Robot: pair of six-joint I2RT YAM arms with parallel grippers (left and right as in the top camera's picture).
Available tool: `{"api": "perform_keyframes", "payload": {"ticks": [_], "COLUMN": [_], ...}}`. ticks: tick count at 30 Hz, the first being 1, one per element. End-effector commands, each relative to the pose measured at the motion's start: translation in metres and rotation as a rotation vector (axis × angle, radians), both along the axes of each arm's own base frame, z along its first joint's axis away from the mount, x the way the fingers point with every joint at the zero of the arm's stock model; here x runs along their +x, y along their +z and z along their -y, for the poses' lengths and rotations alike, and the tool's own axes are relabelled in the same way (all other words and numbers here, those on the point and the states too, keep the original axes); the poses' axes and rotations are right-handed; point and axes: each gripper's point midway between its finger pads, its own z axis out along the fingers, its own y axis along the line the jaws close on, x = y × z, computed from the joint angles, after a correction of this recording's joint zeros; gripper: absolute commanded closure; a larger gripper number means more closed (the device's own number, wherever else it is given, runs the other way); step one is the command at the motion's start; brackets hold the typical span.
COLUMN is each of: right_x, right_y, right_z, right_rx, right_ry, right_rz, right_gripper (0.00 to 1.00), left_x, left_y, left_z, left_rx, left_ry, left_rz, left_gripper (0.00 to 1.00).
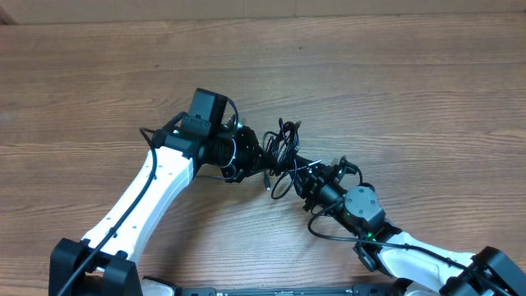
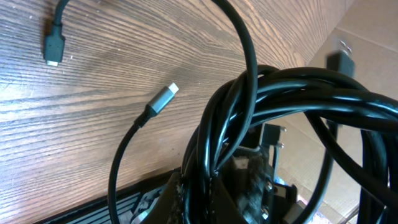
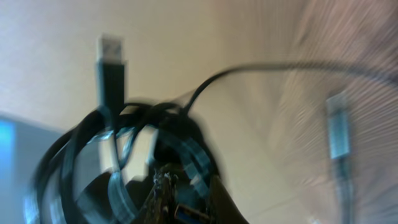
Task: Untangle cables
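No writing, label, brand or number can be read anywhere here, not on the arms, plugs or bench [image 1: 394, 74].

One tangled bundle of cables [image 1: 282, 150], two claws [image 1: 249, 156] [image 1: 311, 179].

Wooden table [image 1: 394, 74] (pale, streaky grain); cardboard [image 2: 373, 25] beyond its edge.

My right wrist feed is badly blurred. The cables [image 3: 93, 162] loop in a black bundle. Straight above the bundle a USB plug [image 3: 112, 59] stands upright, metal tip up. A thin cord [image 3: 273, 67] arcs out to the bundle's right, towards a grey plug [image 3: 337, 127] well right of it. The right gripper [image 3: 183, 193] sits at the bundle's lower edge, and I can't read its jaws.
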Motion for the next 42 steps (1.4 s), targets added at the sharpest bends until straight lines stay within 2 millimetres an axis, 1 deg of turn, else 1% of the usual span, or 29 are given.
{"api": "perform_keyframes", "payload": {"ticks": [1, 4, 7, 9, 13, 14, 15, 16, 17, 21, 22, 26, 28, 31, 33, 34, 37, 39, 42], "right_x": [0.003, 0.003, 0.002, 0.003, 0.007, 0.009, 0.009, 0.010, 0.011, 0.013, 0.014, 0.019, 0.020, 0.021, 0.021, 0.021, 0.019, 0.018, 0.016], "right_y": [-0.029, -0.057, -0.076, -0.082, -0.080, -0.078, -0.077, -0.076, -0.075, -0.070, -0.068, -0.054, -0.048, -0.043, -0.042, -0.042, -0.043, -0.043, -0.042], "right_z": [0.010, 0.027, 0.042, 0.049, 0.055, 0.055, 0.055, 0.056, 0.057, 0.056, 0.055, 0.050, 0.048, 0.047, 0.046, 0.045, 0.043, 0.041, 0.037], "right_rx": [-0.174, -0.287, -0.372, -0.442, -0.542, -0.572, -0.590, -0.621, -0.640, -0.663, -0.658, -0.675, -0.656, -0.640, -0.636, -0.634, -0.629, -0.623, -0.612], "right_ry": [-0.032, -0.097, -0.148, -0.162, -0.163, -0.156, -0.150, -0.145, -0.142, -0.136, -0.139, -0.129, -0.133, -0.138, -0.135, -0.130, -0.114, -0.102, -0.077], "right_rz": [-0.009, -0.082, -0.132, -0.114, -0.040, -0.008, 0.010, 0.037, 0.054, 0.099, 0.107, 0.195, 0.213, 0.230, 0.232, 0.233, 0.234, 0.235, 0.240], "right_gripper": [0.96, 0.96, 0.96, 0.96, 0.96, 0.93, 0.86, 0.69, 0.59, 0.31, 0.26, 0.18, 0.12, 0.08, 0.05, 0.04, 0.04, 0.04, 0.02], "left_x": [0.007, 0.013, 0.016, 0.018, 0.021, 0.022, 0.022, 0.022, 0.023, 0.023, 0.023, 0.023, 0.024, 0.031, 0.037, 0.042, 0.045, 0.047, 0.050], "left_y": [0.022, 0.022, 0.019, 0.018, 0.016, 0.016, 0.016, 0.016, 0.016, 0.016, 0.016, 0.015, 0.014, 0.004, -0.006, -0.018, -0.031, -0.035, -0.037], "left_z": [0.000, -0.011, -0.025, -0.033, -0.045, -0.046, -0.046, -0.046, -0.046, -0.046, -0.046, -0.047, -0.048, -0.058, -0.069, -0.086, -0.109, -0.119, -0.127], "left_rx": [-0.087, -0.082, -0.064, -0.054, -0.038, -0.036, -0.034, -0.031, -0.029, -0.022, -0.020, -0.011, -0.002, 0.088, 0.187, 0.306, 0.449, 0.516, 0.577], "left_ry": [-0.024, -0.039, -0.058, -0.068, -0.088, -0.099, -0.111, -0.129, -0.148, -0.190, -0.196, -0.193, -0.192, -0.200, -0.195, -0.157, -0.050, -0.019, -0.009], "left_rz": [0.057, 0.108, 0.152, 0.184, 0.233, 0.250, 0.265, 0.289, 0.316, 0.367, 0.376, 0.374, 0.377, 0.417, 0.434, 0.410, 0.328, 0.318, 0.329], "left_gripper": [0.96, 0.96, 0.96, 0.96, 0.96, 0.96, 0.96, 0.96, 0.95, 0.96, 0.96, 0.96, 0.96, 0.96, 0.96, 0.96, 0.96, 0.96, 0.96]}}
